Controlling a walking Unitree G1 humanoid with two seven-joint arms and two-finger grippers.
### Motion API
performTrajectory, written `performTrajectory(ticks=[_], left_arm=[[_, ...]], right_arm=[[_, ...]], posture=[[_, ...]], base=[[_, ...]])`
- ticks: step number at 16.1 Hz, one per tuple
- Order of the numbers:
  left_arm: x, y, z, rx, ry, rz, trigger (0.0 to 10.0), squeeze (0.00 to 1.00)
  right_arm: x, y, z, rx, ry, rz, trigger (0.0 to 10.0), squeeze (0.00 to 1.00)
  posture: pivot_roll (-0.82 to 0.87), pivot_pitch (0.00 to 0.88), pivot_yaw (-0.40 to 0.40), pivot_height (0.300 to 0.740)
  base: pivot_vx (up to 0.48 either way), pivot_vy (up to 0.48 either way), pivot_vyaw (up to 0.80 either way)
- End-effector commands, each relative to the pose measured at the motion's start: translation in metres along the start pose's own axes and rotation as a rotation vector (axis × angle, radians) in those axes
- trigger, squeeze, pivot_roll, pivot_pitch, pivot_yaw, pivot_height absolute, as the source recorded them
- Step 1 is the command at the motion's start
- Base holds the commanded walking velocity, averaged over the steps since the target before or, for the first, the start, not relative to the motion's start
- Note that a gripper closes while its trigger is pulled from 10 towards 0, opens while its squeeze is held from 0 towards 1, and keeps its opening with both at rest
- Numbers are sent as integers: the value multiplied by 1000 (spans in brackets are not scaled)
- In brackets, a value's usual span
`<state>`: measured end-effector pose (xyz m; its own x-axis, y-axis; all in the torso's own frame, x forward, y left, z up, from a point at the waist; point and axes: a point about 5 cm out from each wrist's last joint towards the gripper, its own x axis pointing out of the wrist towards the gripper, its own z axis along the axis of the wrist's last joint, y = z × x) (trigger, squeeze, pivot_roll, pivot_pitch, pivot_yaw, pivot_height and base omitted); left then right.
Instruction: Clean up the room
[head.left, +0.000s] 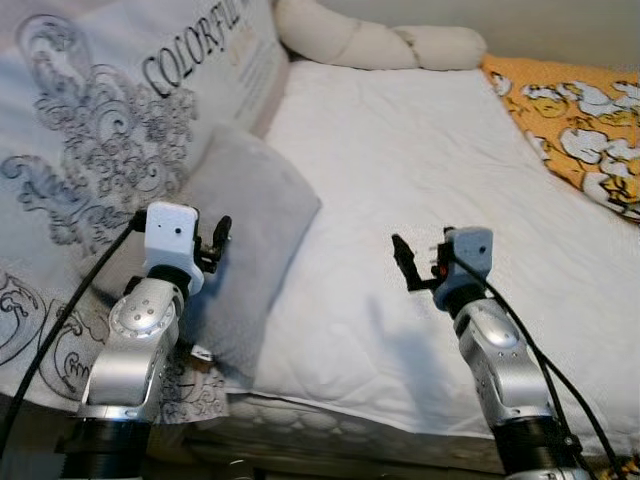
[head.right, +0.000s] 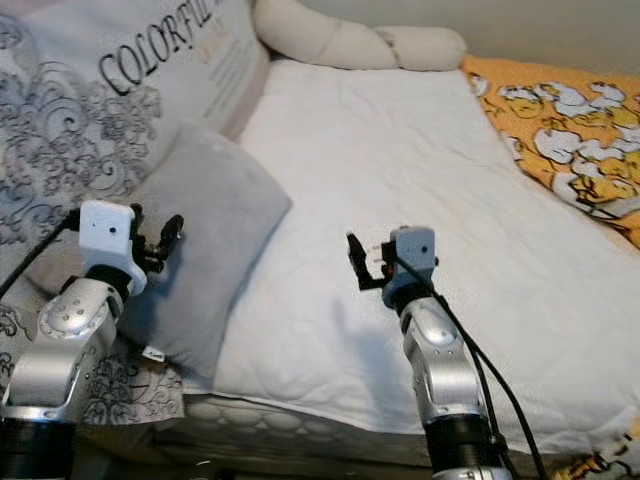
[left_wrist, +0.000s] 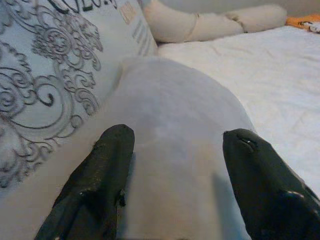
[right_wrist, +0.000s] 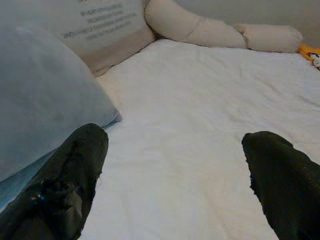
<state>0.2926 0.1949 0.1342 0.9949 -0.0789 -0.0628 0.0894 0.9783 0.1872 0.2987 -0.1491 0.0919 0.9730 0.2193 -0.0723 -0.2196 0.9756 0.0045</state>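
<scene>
A grey pillow (head.left: 250, 235) lies at the left side of a bed with a white quilted sheet (head.left: 420, 150), leaning against a patterned duvet (head.left: 90, 130). My left gripper (head.left: 218, 243) hovers just over the pillow's near part. Its fingers are open, with the pillow (left_wrist: 175, 115) showing between them and nothing held. My right gripper (head.left: 415, 260) hangs open above the bare white sheet (right_wrist: 190, 100), to the right of the pillow, with nothing between its fingers (right_wrist: 85, 150).
A long beige bolster (head.left: 380, 40) lies along the head of the bed. An orange blanket (head.left: 580, 120) with white figures covers the far right. The mattress's front edge (head.left: 330, 420) runs just before my arms.
</scene>
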Motion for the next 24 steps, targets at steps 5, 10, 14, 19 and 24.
performTrajectory(ticks=[5, 10, 14, 19, 24], left_arm=[[-3, -8, 0, 37, 11, -22, 10000, 1000], [-2, -4, -2, 20, 18, 11, 10000, 1000], [2, -3, 5, 30, -7, 17, 10000, 1000], [5, -2, 5, 30, -6, 22, 10000, 1000], [7, -5, 1, 42, 21, 3, 10000, 1000]], right_arm=[[-1, -2, -7, 113, 14, -96, 10000, 1000], [2, 2, -3, 116, -7, -105, 10000, 1000], [4, 3, -1, 121, -18, -112, 10000, 1000], [8, 4, 2, 117, -25, -105, 10000, 1000], [12, 8, 2, 139, -22, -80, 10000, 1000]], posture=[[-7, 0, -11, 740], [-5, 0, -8, 740], [-9, 0, -2, 740], [-15, 0, -4, 740], [-19, 0, 1, 740]], base=[[0, -295, 0], [0, -329, 0], [0, -374, 0], [0, -373, 0], [0, -373, 0]])
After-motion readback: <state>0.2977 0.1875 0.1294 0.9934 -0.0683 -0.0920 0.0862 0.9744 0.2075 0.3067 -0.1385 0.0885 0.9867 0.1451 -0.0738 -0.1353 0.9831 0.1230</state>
